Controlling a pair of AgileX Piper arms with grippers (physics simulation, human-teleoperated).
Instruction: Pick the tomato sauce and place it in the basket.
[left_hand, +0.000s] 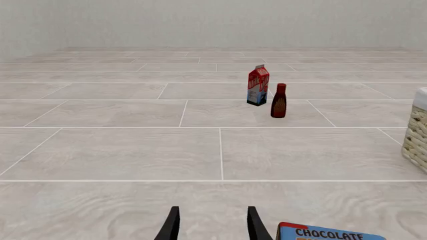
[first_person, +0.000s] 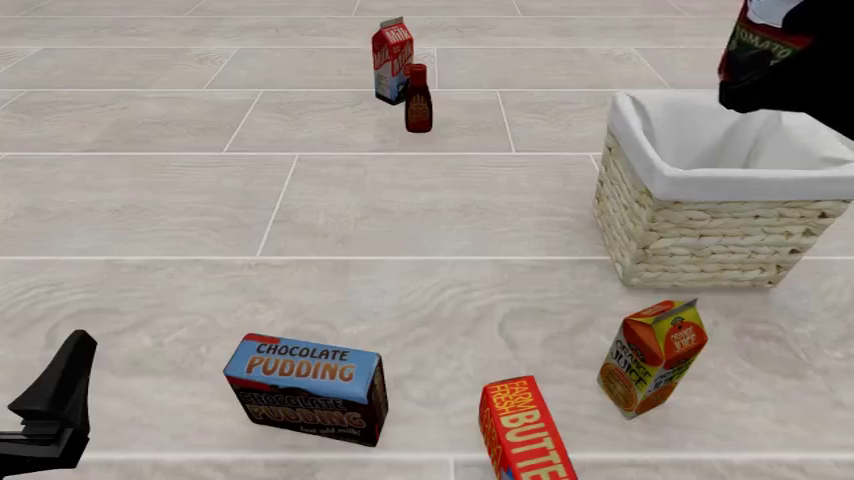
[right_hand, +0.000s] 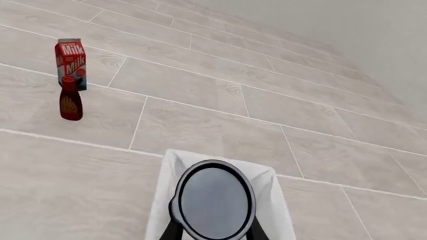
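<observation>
Clamped on the tomato sauce (right_hand: 213, 200), my right gripper (right_hand: 212, 227) has a finger on each side of the can, whose pale grey, dark-rimmed top faces the wrist camera. I hold it in the air above the far right part of the basket (first_person: 721, 225), over the white lining. At the near left, my left gripper (left_hand: 210, 225) hovers with its jaws apart, just beside the chocolate pudding box (first_person: 310, 388).
</observation>
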